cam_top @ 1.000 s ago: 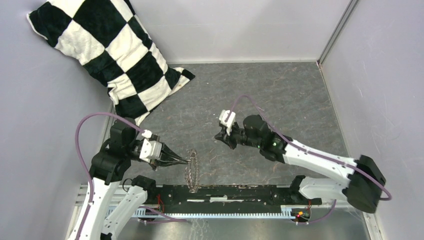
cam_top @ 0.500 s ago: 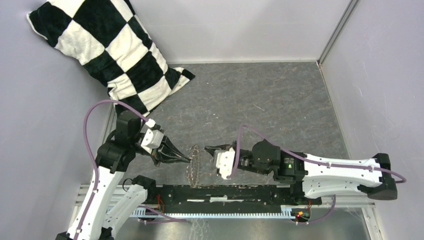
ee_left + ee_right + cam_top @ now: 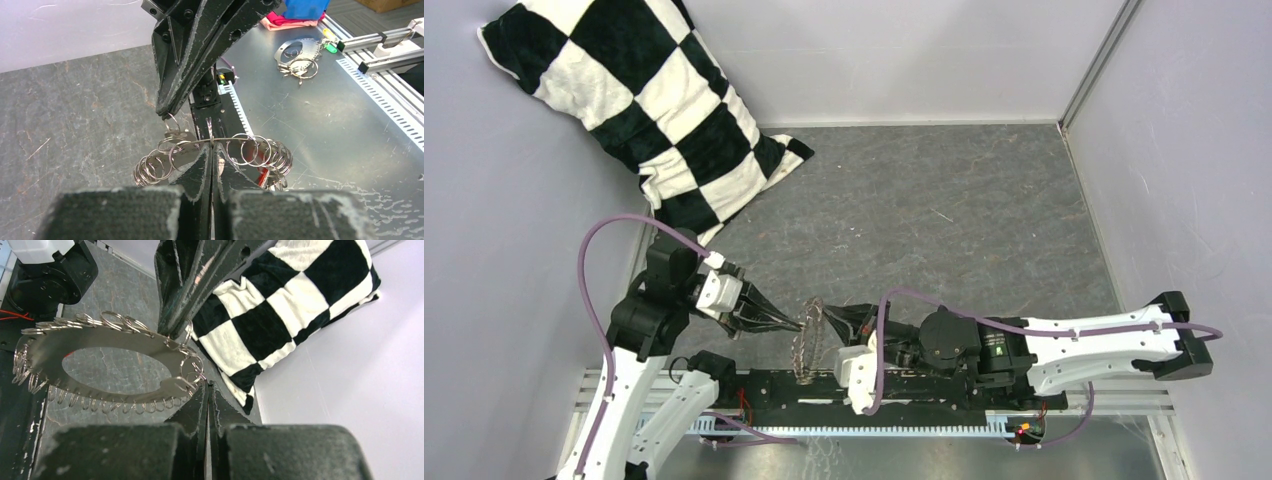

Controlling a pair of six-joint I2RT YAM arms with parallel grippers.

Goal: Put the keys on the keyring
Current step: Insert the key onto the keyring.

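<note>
Above the table (image 3: 75, 100) your left pincer (image 3: 210, 150) nips the keyring (image 3: 50, 350) by its stiff thin rim, likely your best hold; right pincer (image 3: 167, 111) clenched alongside.

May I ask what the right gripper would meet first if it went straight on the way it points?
The keyring, which sits right at its fingers; just beyond, probably the left gripper.

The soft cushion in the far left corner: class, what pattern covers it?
The plush cushion is black-and-white checkered, clearest in the top external view.
</note>
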